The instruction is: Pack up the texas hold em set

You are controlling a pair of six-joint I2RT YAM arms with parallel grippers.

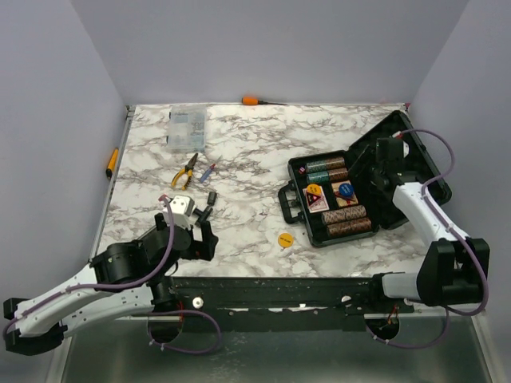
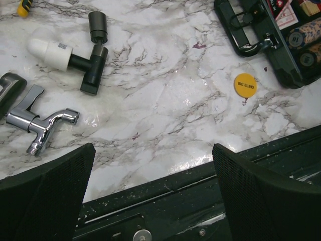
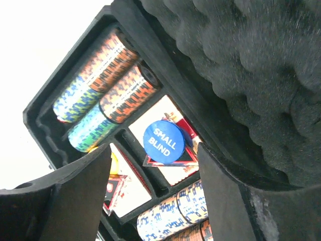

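Marble table bears open case holding chip stacks, decks, blue disc; left tool and right tool both released.

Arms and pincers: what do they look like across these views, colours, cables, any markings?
Both the left arm and right arm have white link shells between chunky black joint housings. A lilac cable loops along each. The left pincer and right pincer are black, with broad fingers; the left one's show a fine dotted texture. No markings are readable.
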